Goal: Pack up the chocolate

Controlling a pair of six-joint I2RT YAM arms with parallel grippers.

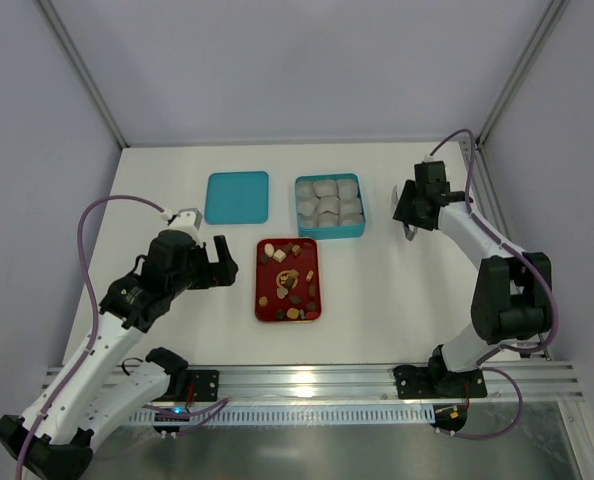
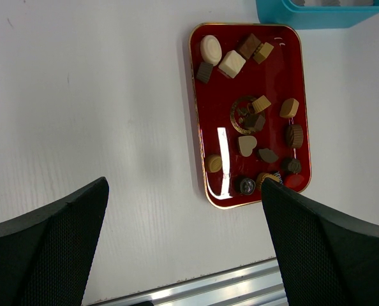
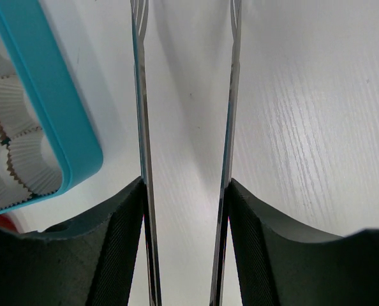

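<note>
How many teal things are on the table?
2. A flat teal lid lies beyond the red tray, slightly left; a teal box holding paper cups sits just right of the lid. None looks hidden.

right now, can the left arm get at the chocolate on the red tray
Probably yes. The left tool hangs open just left of the red tray, with only bare table between them. The chocolate lies uncovered on the tray. Nothing seems to block the way.

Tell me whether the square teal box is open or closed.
Open. The square teal plastic box shows its pleated white paper cups from above, and a matching flat teal lid lies beside it, not touching.
</note>
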